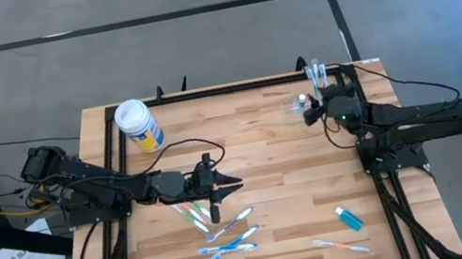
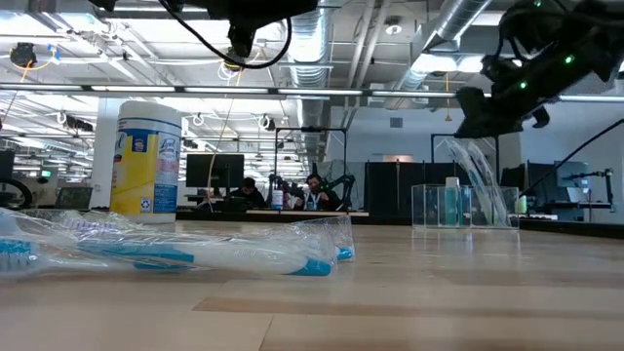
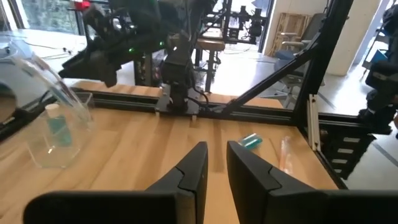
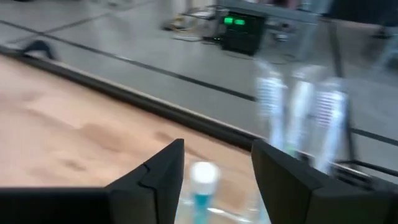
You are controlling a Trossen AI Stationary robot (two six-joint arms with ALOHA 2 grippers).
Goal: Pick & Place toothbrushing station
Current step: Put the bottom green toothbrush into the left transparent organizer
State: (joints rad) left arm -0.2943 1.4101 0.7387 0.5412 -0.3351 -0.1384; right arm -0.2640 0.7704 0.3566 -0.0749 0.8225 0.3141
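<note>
The toothbrushing station is a see-through cup (image 2: 466,207) standing on its base at the table's far right (image 1: 301,103). Inside it are a small bottle of teal liquid with a white cap (image 4: 202,180) and several wrapped toothbrushes (image 3: 46,71) that lean on the rim. My right gripper (image 4: 217,149) hovers open just above the cup, a finger on either side of the bottle's cap and clear of it. My left gripper (image 3: 216,149) waits mid-table (image 1: 239,183), level, with a narrow gap and nothing in it.
A white-lidded yellow-and-blue canister (image 1: 137,125) stands far left. Several wrapped toothbrushes (image 1: 225,230) lie near the front middle. A small blue bottle (image 1: 350,218) and one more toothbrush (image 1: 342,245) lie front right. Black frame rails (image 1: 233,89) run along the table's edges.
</note>
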